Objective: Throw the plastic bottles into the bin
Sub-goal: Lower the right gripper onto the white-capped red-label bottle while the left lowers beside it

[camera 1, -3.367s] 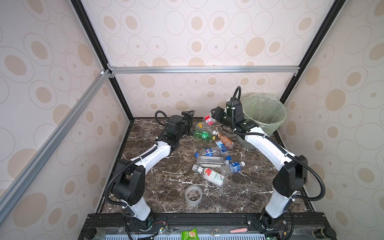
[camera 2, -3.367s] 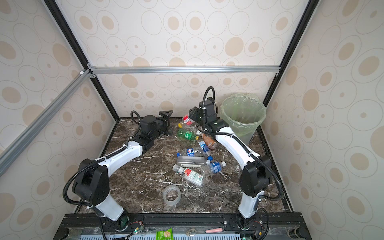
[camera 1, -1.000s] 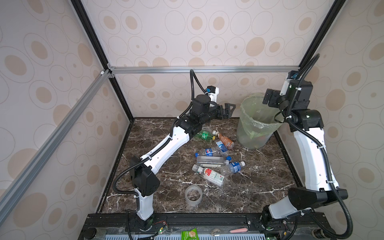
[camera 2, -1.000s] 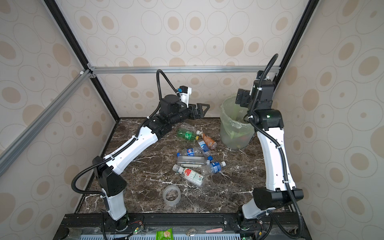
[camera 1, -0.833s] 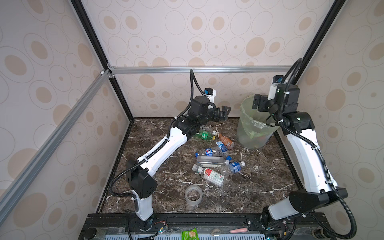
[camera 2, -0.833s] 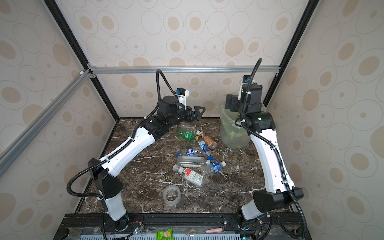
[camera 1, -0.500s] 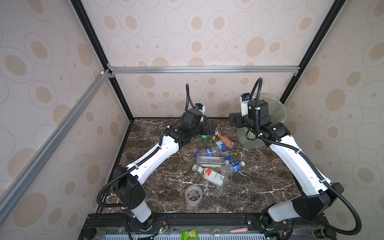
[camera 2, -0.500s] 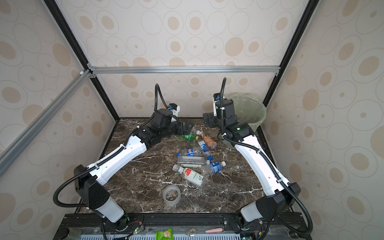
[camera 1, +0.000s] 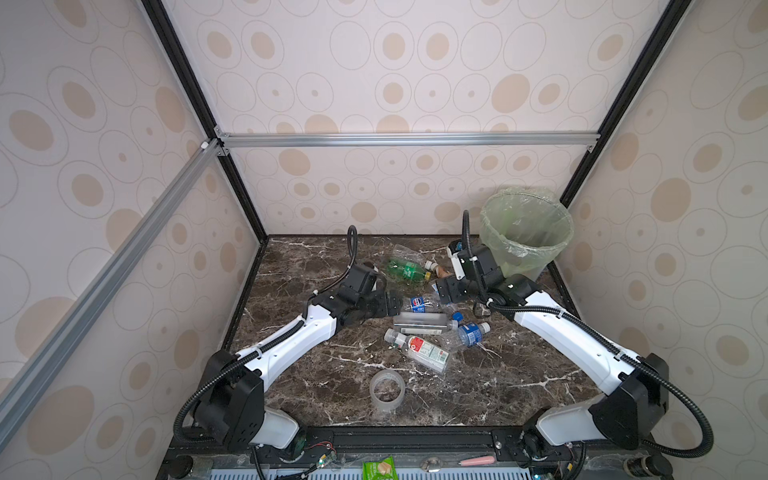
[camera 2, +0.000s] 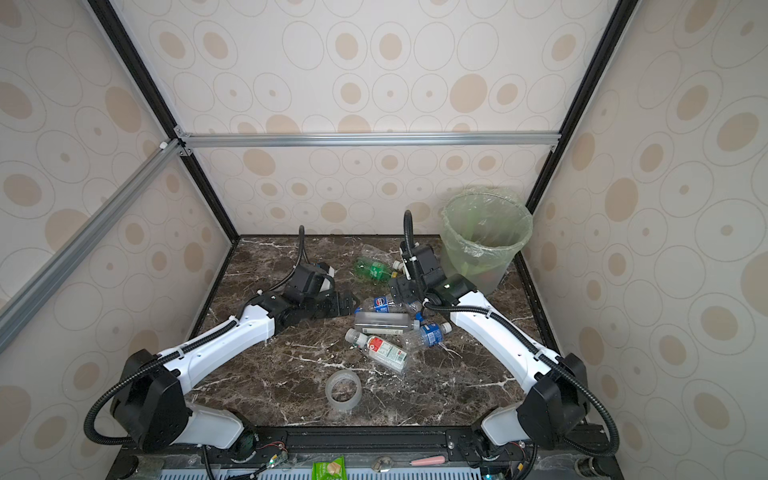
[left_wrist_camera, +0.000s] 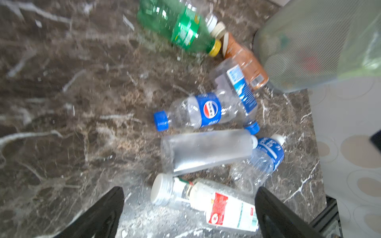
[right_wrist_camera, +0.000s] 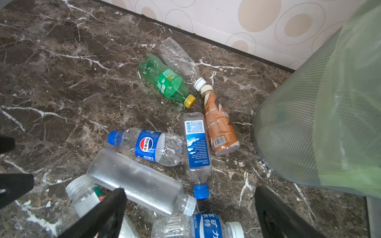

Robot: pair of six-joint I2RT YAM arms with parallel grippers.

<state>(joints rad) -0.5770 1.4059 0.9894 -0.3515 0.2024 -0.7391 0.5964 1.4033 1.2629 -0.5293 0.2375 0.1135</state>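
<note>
Both arms have dropped low over the dark marble tabletop (camera 1: pixel 299 266). The left gripper (camera 1: pixel 390 305) gapes wide and empty just beside the scattered clear, green and brown plastic bottles (camera 1: pixel 419 323). The right gripper (camera 1: pixel 441 291) hangs wide and empty above them. The translucent grey round bin (camera 1: pixel 519 259), green-lined, stands upright far right.

High stereo pair over whole table (camera 1: pixel 519 374); both wrist cameras close above bottles (left_wrist_camera: pixel 206 152)
</note>
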